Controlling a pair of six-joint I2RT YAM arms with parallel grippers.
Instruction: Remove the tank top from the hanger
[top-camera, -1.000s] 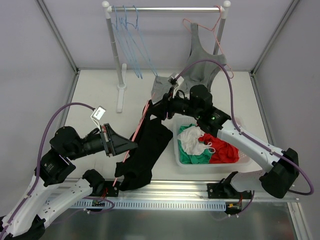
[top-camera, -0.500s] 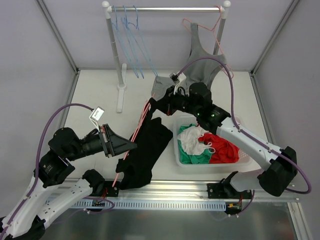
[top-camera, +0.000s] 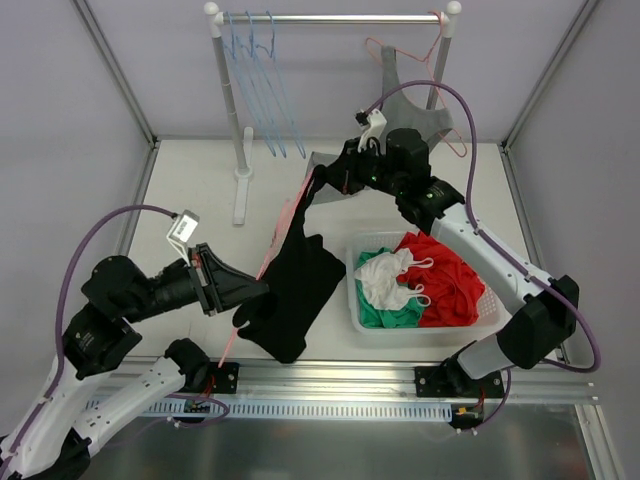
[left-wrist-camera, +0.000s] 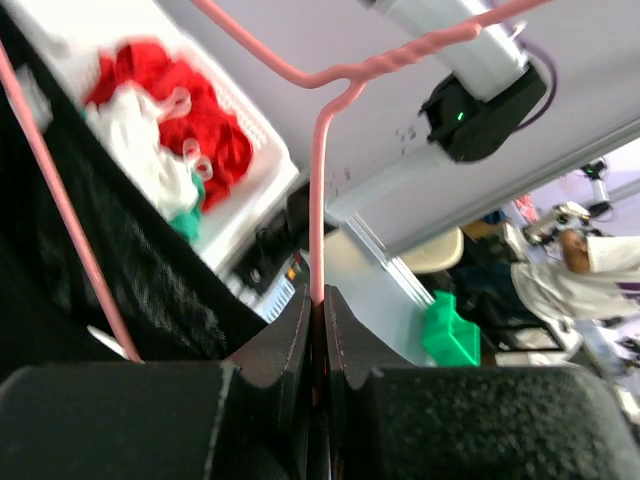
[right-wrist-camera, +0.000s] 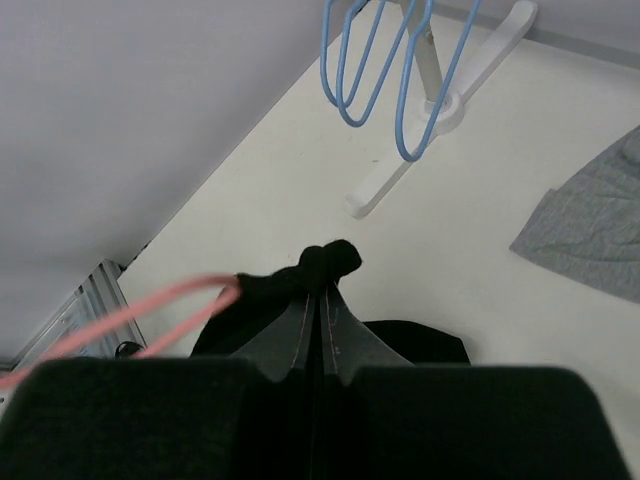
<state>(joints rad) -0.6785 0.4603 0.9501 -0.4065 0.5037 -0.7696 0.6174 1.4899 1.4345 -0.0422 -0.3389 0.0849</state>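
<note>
The black tank top (top-camera: 295, 290) hangs off a pink hanger (top-camera: 283, 225) held slanted above the table. My left gripper (top-camera: 262, 290) is shut on the hanger's wire; in the left wrist view the pink hanger (left-wrist-camera: 318, 200) runs straight between the shut gripper (left-wrist-camera: 320, 300), with black fabric (left-wrist-camera: 100, 270) to its left. My right gripper (top-camera: 320, 182) is shut on the top's upper strap, raised over the table. The right wrist view shows a bunched black strap (right-wrist-camera: 330, 262) pinched at the gripper (right-wrist-camera: 322, 292), the pink hanger (right-wrist-camera: 150, 310) beside it.
A white bin (top-camera: 352, 300) of red, white and green clothes sits at the right. At the back stands a clothes rack (top-camera: 330, 17) with blue hangers (top-camera: 262, 90) and a grey top (top-camera: 410, 100) on a pink hanger. A grey cloth (top-camera: 322, 170) lies near the rack.
My right gripper closed on the black strap and rose toward the back, pulling the top's upper end up. The left gripper, holding the hanger, shifted slightly left and lifted.
</note>
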